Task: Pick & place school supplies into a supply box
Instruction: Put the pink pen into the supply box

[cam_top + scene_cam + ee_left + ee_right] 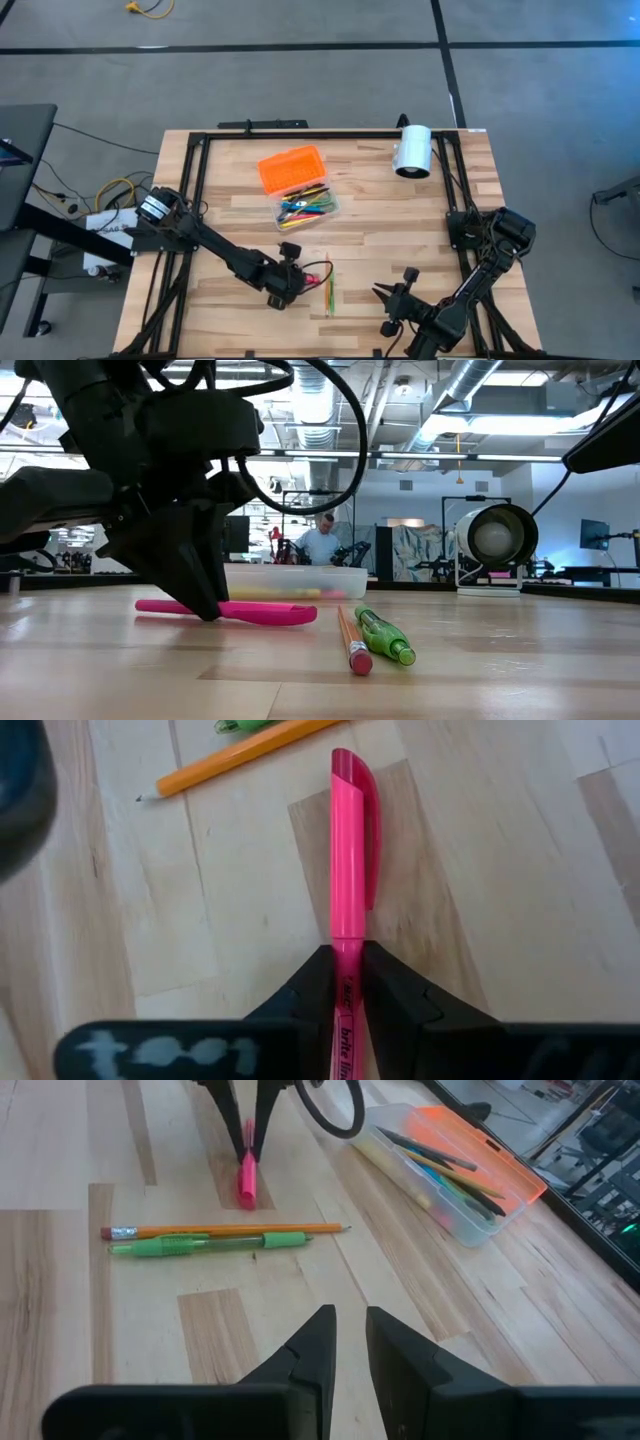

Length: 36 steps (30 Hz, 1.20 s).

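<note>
A pink highlighter (350,850) lies on the table near its front edge, with my left gripper (347,965) shut on it. Just to its right, side by side, lie a yellow pencil (220,1231) and a green pen (210,1243). The supply box (310,207), a clear tray holding several coloured pens, sits toward the table's middle. Its orange lid (292,168) lies open on the far side. My right gripper (385,297) hangs above the front right of the table, slightly open (350,1325) and with nothing between its fingers. My left gripper pinches the highlighter's barrel (347,952) just behind the cap, between its two fingers. The fingers (195,585) slant down from above and lie across the highlighter. The highlighter (270,613) lies level along the table top.
A white cylinder (412,150) lies at the table's far right corner. A black frame (195,160) runs along the table's left, far and right edges. Bare wood lies between the pens and the box.
</note>
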Motion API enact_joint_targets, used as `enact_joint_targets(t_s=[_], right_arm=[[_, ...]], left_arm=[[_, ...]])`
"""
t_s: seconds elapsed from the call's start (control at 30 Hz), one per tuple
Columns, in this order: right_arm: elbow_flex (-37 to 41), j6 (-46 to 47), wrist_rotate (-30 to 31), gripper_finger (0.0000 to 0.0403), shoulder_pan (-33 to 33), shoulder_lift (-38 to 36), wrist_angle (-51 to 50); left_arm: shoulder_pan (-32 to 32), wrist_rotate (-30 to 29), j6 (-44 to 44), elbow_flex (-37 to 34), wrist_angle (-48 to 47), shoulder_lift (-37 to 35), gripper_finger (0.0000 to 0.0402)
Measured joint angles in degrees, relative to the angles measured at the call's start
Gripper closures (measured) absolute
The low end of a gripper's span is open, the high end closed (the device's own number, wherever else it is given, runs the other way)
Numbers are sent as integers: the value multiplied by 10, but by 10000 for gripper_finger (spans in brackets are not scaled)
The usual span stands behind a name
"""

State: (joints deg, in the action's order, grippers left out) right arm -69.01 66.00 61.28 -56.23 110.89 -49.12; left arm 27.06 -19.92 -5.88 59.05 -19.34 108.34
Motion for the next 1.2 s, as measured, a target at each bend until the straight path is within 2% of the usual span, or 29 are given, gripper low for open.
enact_joint_targets(t_s=[0.27, 0.5, 0.73, 0.9, 1.1, 1.2], right_arm=[[0, 0, -3, 349, 0, 0, 1], [0, 0, -4, 349, 0, 0, 2], [0, 0, -4, 349, 0, 0, 2], [0, 0, -4, 349, 0, 0, 2], [0, 0, -4, 349, 0, 0, 2], [0, 0, -4, 349, 0, 0, 2]], left_arm=[[8, -64, 1, 37, -71, 4, 369], [9, -83, -7, 45, -90, 4, 369], [10, -129, -13, 46, -88, 2, 369], [10, -197, -19, 46, -90, 2, 369], [8, -321, -19, 50, -99, 1, 369], [-3, -360, -19, 60, -110, 1, 369]])
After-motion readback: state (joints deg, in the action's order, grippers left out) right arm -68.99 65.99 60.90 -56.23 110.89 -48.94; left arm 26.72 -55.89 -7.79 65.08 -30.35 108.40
